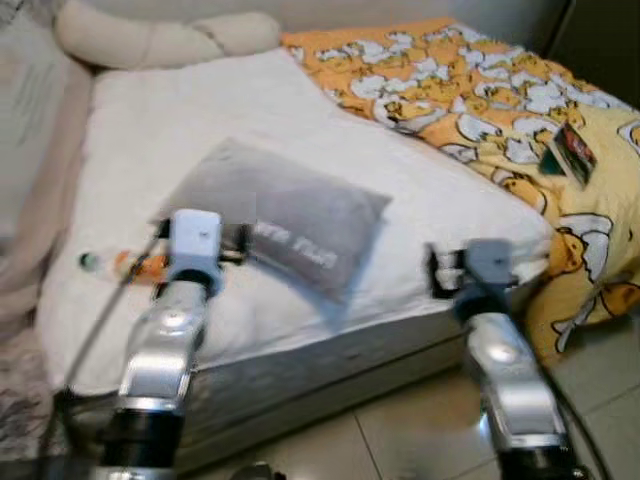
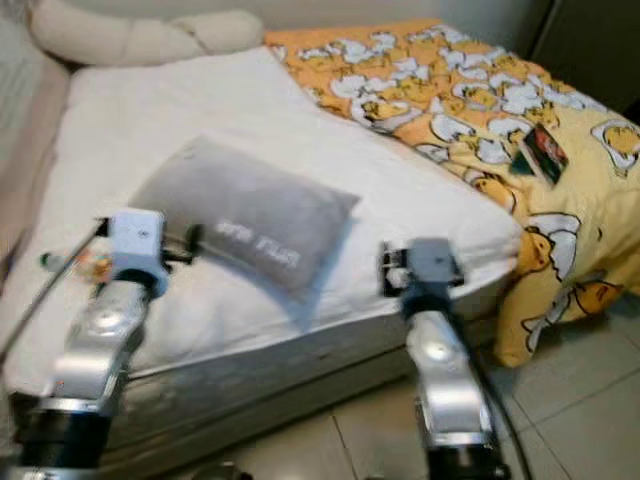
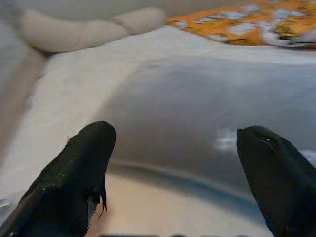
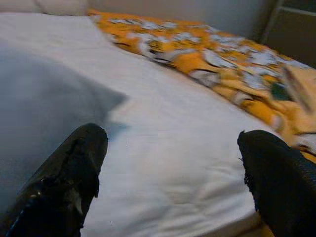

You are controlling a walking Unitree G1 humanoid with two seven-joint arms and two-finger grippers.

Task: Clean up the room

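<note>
- Grey pillow (image 1: 280,215): lies flat on the white mattress (image 1: 150,130), askew. Its long axis runs diagonally, from the far left toward the near right. It is soft and slightly slumped, with pale lettering on the near half.
- Left gripper (image 3: 175,173): fingers spread wide and holding nothing. It is poised just before the pillow's near edge, which lies straight ahead between the fingertips. This arm is the nearer one.
- Right gripper (image 4: 173,177): also parted and empty, at the mattress's near edge. The pillow's corner lies off to its left side.
- Duck-print quilt (image 1: 480,80): rumpled across the far right, with a small dark packet (image 1: 572,155) on it.
- Small object (image 1: 120,262) at the left mattress edge: a bottle with orange on it.
</note>
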